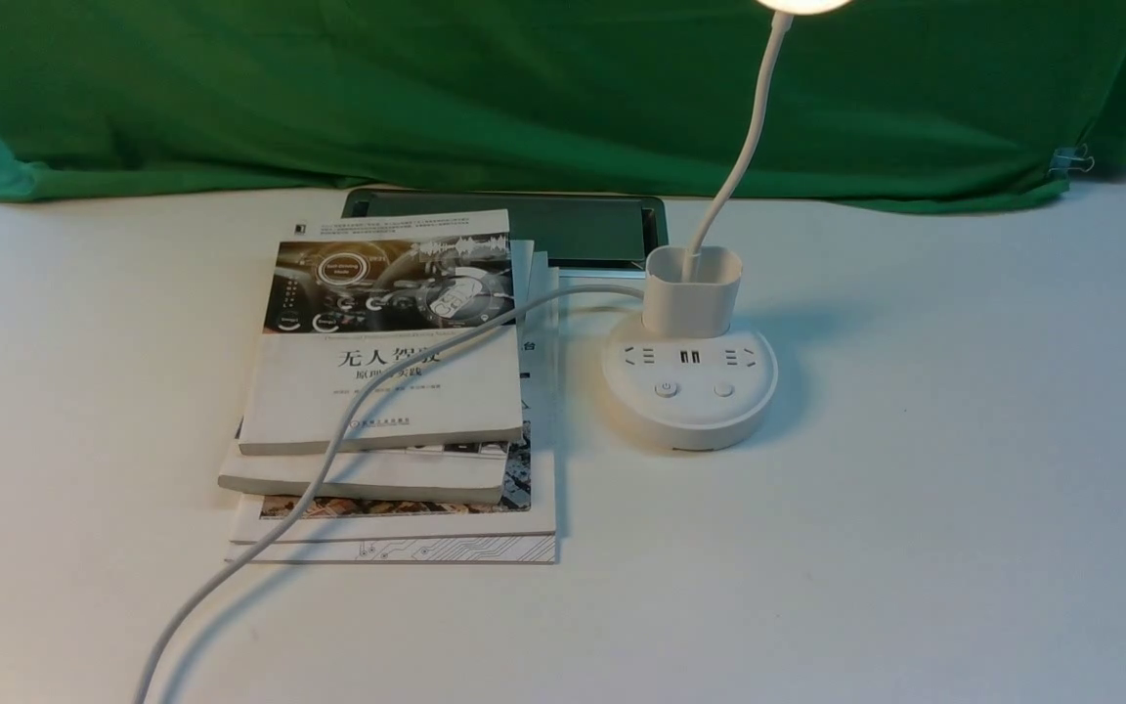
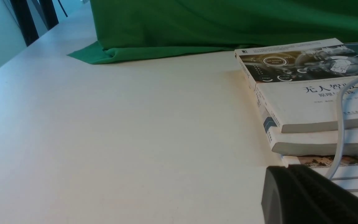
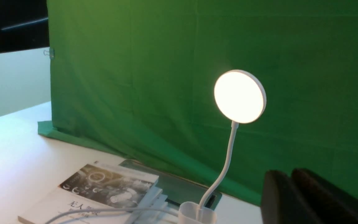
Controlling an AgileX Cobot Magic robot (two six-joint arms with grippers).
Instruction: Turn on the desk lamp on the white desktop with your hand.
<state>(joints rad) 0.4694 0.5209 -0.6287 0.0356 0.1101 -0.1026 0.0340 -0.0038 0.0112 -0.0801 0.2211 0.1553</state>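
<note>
Left end effector (image 2: 294, 186) shows only in its own wrist view, as one dark ridged mass low over the bench (image 1: 915, 548), near the lower corner of the stack of books (image 1: 387, 411); its jaws are together. The books lie flat in the left-middle of the bench, the top one with a dark picture and Chinese characters on the cover. A white cable (image 1: 377, 401) runs from the near edge of the bench, over the top book, toward the back of the lamp. Behind the books a dark flat panel (image 1: 583, 230) lies in front of the green cloth (image 1: 524, 88). The desk lamp (image 1: 690, 391) stands on the bench just beside the books, on their right, and it is lit. Its round base (image 1: 690, 416) carries two buttons (image 1: 666, 389) on the near side, and the cup-like holder (image 1: 692, 288) sits on the back of it. The thin neck (image 1: 744, 147) rises out of the holder in a curve to the glowing round head (image 3: 239, 96). Right end effector (image 3: 286, 179) appears only in the right wrist view, raised well above the holder, its two black fingers (image 3: 322, 196) lying close together with nothing between them.
</note>
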